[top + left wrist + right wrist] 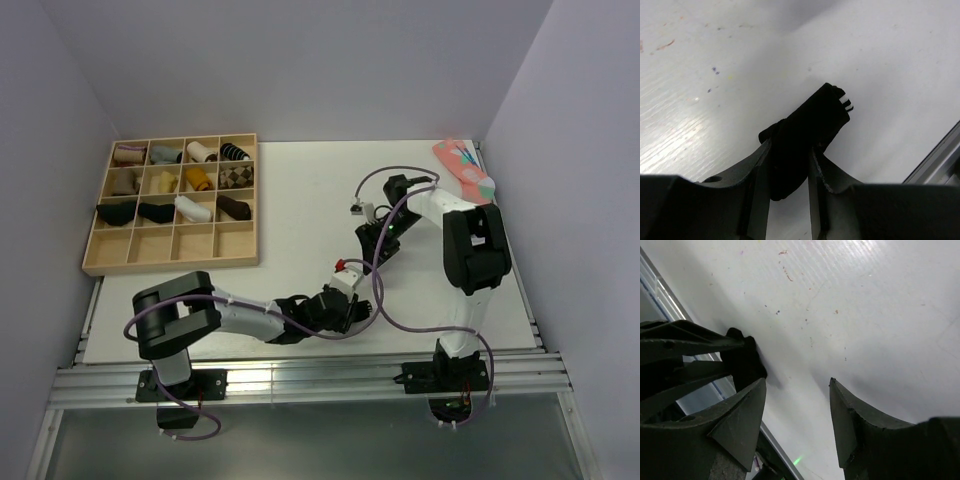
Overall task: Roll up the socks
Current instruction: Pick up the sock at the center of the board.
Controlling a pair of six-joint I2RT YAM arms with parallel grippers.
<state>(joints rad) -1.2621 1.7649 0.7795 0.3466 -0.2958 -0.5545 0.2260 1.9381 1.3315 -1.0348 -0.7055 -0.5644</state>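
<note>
The rolling looks close to done: the short black knit socks with thin white stripes (807, 132) are bunched into a compact bundle, pinched between the fingers of the left gripper (790, 150), which is clenched on its middle with the striped cuff end poking out beyond the tips. The bundle sits low over the white table (300, 200) near its front edge, just by the metal rail (I can't tell whether it touches the surface). The left arm lies stretched out low across the front of the table, wrist turned toward the centre. The right arm is folded high at the elbow and reaches back down toward its partner; the right gripper (796, 385) hangs with its jaws spread and nothing between them, just beside the bundle. My guess is the next move needs that free gripper to close on the loose cuff and tuck it over the roll, or else the left arm to carry the bundle to the wooden compartment tray (170, 266) at the far left. The pink patterned sock (462, 167) lies well apart, in the far right corner.
</note>
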